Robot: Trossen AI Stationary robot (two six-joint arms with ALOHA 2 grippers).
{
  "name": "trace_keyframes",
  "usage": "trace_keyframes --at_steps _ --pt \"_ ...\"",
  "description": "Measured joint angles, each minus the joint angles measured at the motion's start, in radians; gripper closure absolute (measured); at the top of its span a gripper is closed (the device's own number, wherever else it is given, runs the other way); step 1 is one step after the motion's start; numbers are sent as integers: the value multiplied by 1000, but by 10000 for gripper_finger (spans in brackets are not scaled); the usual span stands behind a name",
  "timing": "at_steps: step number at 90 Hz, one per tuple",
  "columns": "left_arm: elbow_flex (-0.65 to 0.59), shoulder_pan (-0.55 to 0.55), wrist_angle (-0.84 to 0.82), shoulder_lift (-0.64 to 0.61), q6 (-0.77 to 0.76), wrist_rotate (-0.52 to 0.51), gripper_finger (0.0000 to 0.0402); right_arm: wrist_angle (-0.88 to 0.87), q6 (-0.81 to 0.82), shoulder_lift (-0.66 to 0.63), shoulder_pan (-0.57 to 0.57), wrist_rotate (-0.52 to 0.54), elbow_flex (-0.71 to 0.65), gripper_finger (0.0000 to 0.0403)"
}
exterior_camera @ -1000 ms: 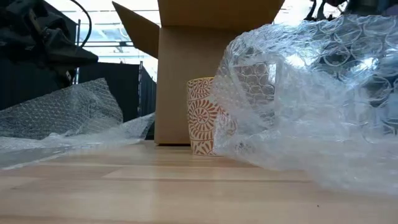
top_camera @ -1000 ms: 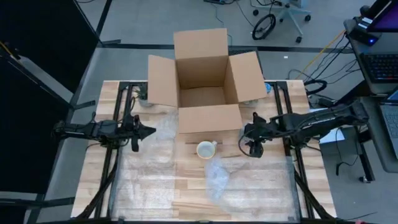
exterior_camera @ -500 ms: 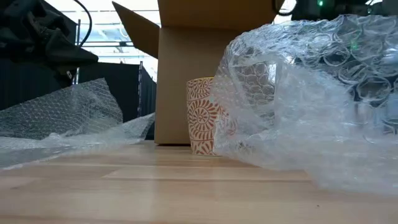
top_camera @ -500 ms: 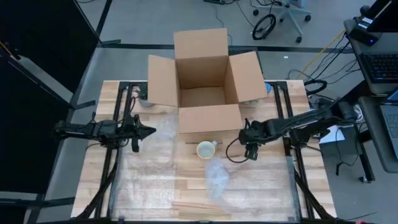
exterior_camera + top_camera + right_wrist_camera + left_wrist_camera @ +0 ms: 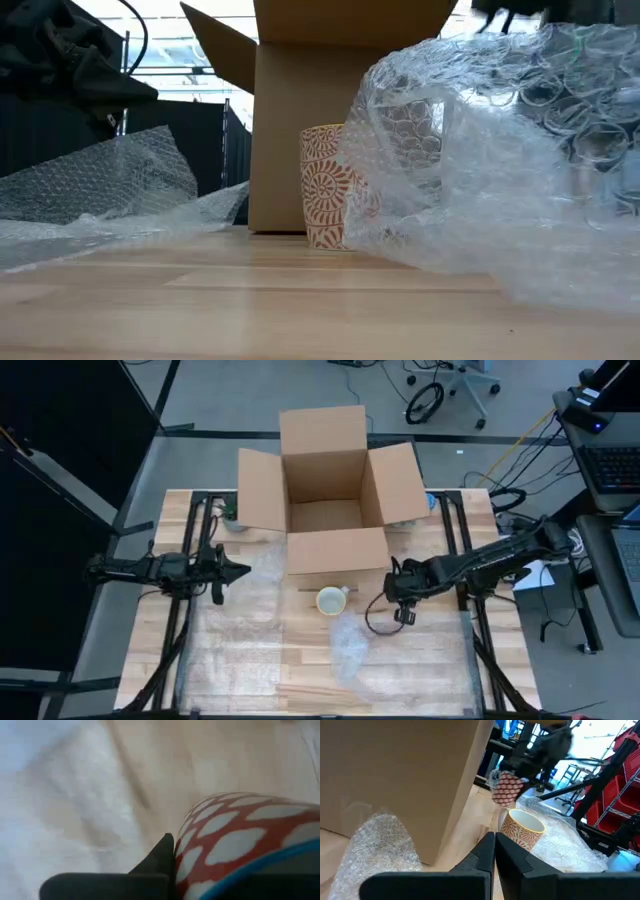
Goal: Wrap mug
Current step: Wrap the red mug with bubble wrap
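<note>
Looking down from above, the mug stands upright on the surface before the cardboard box, nearer the right end effector (clamped on a red-patterned mug). Left wrist view: left end effector together, mug ahead.

Pale wood planks make up the surface, smooth with a soft sheen. Matt brown cardboard box; clear, crinkly, glinting bubble wrap. Glossy ceramic mug.
</note>
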Motion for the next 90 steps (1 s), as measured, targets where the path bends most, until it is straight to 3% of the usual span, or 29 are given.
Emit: trace_keyframes --at_steps 20,38,51,64,80,90 --pt "0 0 10 0 1 8 402 56 184 20 212 42 68 396" --pt "0 0 10 0 2 10 402 105 293 154 332 39 118 396" --pt "0 0 10 0 3 13 402 74 314 287 357 32 216 396" --pt "0 0 10 0 3 43 402 36 335 392 358 -46 298 396" --pt "0 0 10 0 3 77 402 89 366 485 359 -124 327 393" --pt "0 -1 10 0 10 78 402 92 403 507 359 -118 333 367"
